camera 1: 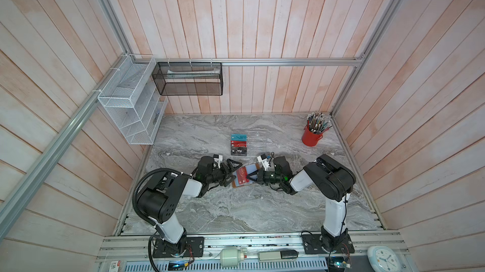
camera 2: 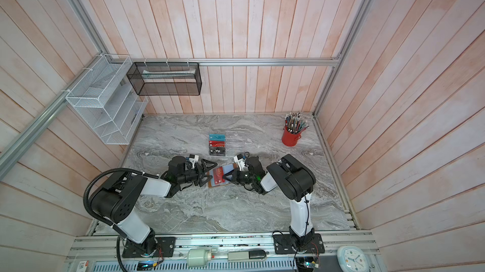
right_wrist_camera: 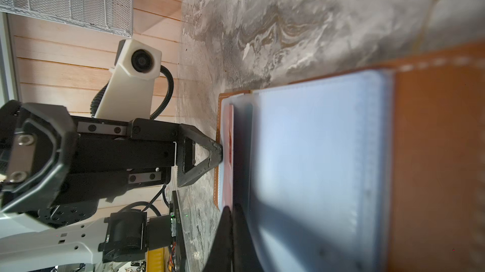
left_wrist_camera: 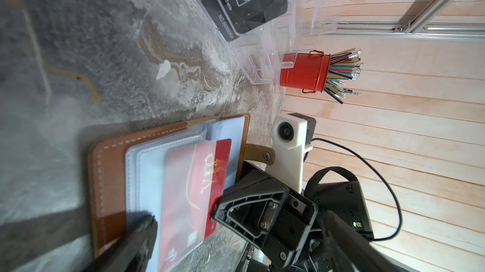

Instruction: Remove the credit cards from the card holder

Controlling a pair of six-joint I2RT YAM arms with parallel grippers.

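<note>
Item 1, my left gripper (camera 1: 232,174): at 9 o'clock of the card holder, jaws spread wide and holding nothing. One fingertip (right_wrist_camera: 207,152) touches the holder's edge.
Item 2, card holder (camera 1: 234,184): tan leather, open flat mid-table. Soft and light, likely to slide unless pinned.
Item 3, red card (camera 1: 241,175): thin, stiff, slick, partly out of its clear sleeve. Best taken by the bare edge.
Item 4, my right gripper (camera 1: 250,177): at 3 o'clock, closed, seemingly nipping that edge, though the contact is blurred.
Item 5, three cards (camera 1: 238,144): in the acrylic rack (camera 1: 258,140) at 12 o'clock.
</note>
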